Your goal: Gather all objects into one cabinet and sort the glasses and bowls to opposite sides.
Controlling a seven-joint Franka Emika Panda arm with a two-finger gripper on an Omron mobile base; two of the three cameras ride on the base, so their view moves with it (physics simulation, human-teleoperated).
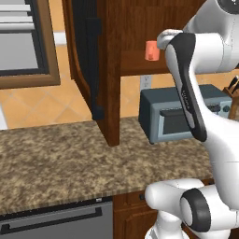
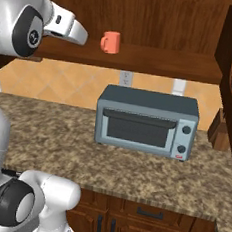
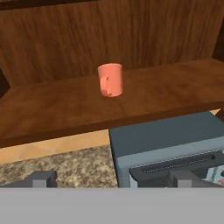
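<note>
In the hand view the gripper (image 3: 109, 179) has its two finger tips (image 3: 41, 178) spread wide apart, holding and touching nothing. Ahead of it the salmon-pink cup (image 3: 110, 79) stands upright on the bottom board of the dark-brown wall cabinet (image 3: 65, 109), about midway between the board's front and back edges, handle toward the camera. Below sits the grey toaster oven (image 2: 145, 122) on the speckled counter (image 2: 60, 138), against the wall.

No readable text, brand or number anywhere. The toaster oven (image 2: 146, 122) carries a small red label at its lower right corner, too blurred to read.
</note>
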